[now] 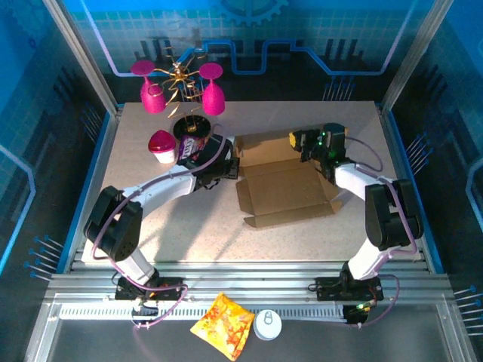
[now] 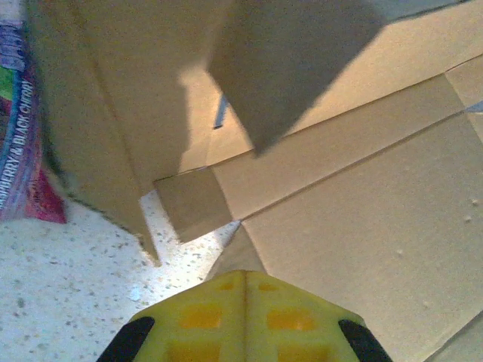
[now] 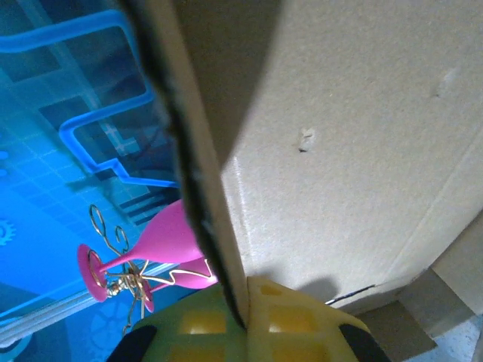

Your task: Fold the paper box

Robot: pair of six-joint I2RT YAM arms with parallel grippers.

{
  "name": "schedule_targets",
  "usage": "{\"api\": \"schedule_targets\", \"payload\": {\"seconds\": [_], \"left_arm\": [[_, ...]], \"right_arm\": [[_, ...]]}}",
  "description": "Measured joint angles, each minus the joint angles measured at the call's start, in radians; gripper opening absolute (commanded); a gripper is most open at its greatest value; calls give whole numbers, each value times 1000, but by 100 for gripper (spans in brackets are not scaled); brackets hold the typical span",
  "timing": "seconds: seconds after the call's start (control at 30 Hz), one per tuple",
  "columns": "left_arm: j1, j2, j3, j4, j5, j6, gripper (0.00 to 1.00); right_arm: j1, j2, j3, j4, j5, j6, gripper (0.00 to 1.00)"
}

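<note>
Centre of the table: the paper box (image 1: 285,185) lies open on the speckled table (image 1: 151,219), a little right of the middle of the top view. Its broad panels are flat except the upright one at the upper edge, and its tabs are at the lower edge.
Left arm: the left gripper (image 1: 229,160) sits at the box's upper left corner. In its wrist view the yellow fingers (image 2: 204,320) are pressed together, and a sliver of cardboard reaches their tips. I cannot tell if it is pinched.
Right arm: the right gripper (image 1: 302,143) is at the box's upper edge. Its fingers (image 3: 290,320) are clamped on the edge of an upright cardboard wall.
Upper left of the top view: a purple snack packet (image 1: 187,147) is just beside the left gripper, next to a pink-lidded cup (image 1: 162,145). Pink glasses (image 1: 213,98) hang on a gold rack.
Bottom edge: an orange-yellow snack bag (image 1: 223,324) lies beside a white lid (image 1: 267,324).
</note>
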Motion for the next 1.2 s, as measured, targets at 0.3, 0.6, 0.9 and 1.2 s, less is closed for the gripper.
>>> {"api": "schedule_targets", "payload": {"seconds": [0.3, 0.6, 0.9, 1.2], "left_arm": [[11, -89, -22, -7, 8, -79, 49], [186, -166, -39, -37, 203, -97, 59], [179, -31, 28, -72, 265, -63, 57], [151, 16, 72, -85, 172, -5, 53]], "right_arm": [[15, 8, -35, 119, 23, 30, 0], [15, 8, -69, 136, 14, 28, 0], [15, 8, -74, 161, 6, 28, 0], [15, 12, -98, 208, 3, 28, 0]]}}
